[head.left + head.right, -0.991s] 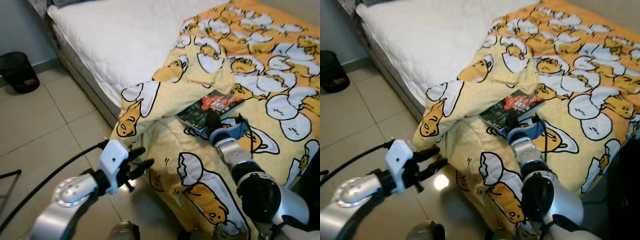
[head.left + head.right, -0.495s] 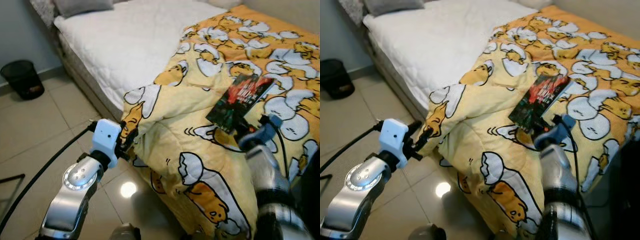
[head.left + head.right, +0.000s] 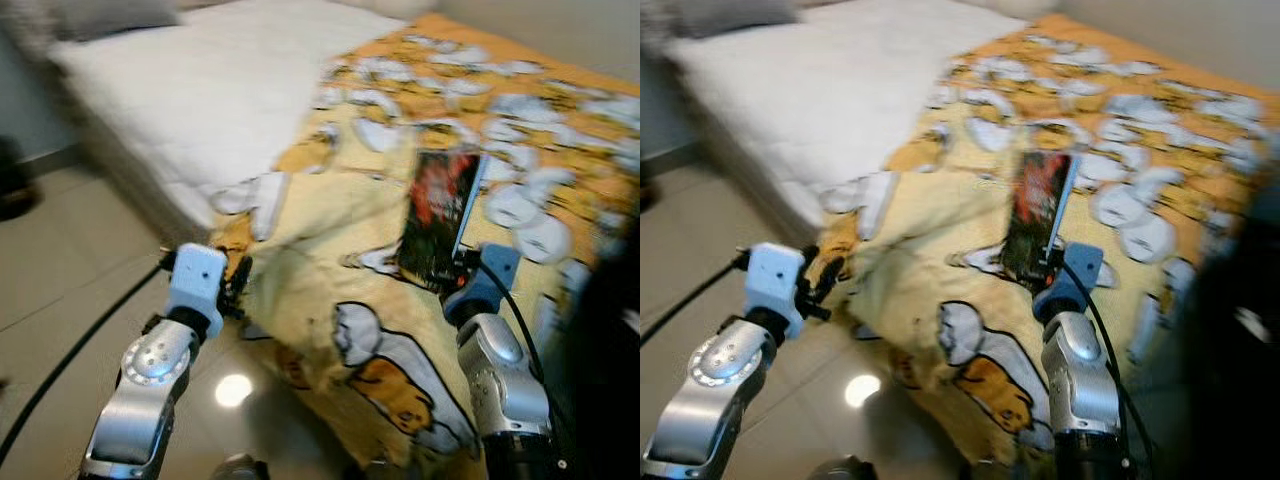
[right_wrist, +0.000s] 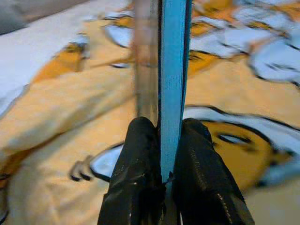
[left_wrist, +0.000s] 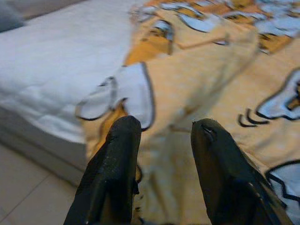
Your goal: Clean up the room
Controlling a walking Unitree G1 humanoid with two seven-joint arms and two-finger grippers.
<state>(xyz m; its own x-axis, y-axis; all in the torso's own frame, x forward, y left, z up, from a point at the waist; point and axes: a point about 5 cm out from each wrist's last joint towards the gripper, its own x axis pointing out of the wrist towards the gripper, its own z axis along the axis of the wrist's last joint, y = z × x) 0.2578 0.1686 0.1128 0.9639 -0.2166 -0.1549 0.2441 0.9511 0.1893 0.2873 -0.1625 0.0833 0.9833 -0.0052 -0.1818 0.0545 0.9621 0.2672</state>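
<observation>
Above bed's [image 3: 180, 80] blanket-covered [image 3: 330, 250] side: right gripper [image 4: 161, 176] clamped on upright book [image 3: 438, 215]. Left gripper [image 5: 161, 136], fingers apart, near blanket's hanging corner.

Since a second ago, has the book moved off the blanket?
Yes. The book, then flat on the yellow blanket, now stands upright above it, clamped in the right tool.

Glossy floor tiles [image 3: 60, 300], cloth blanket [image 3: 330, 260]
</observation>
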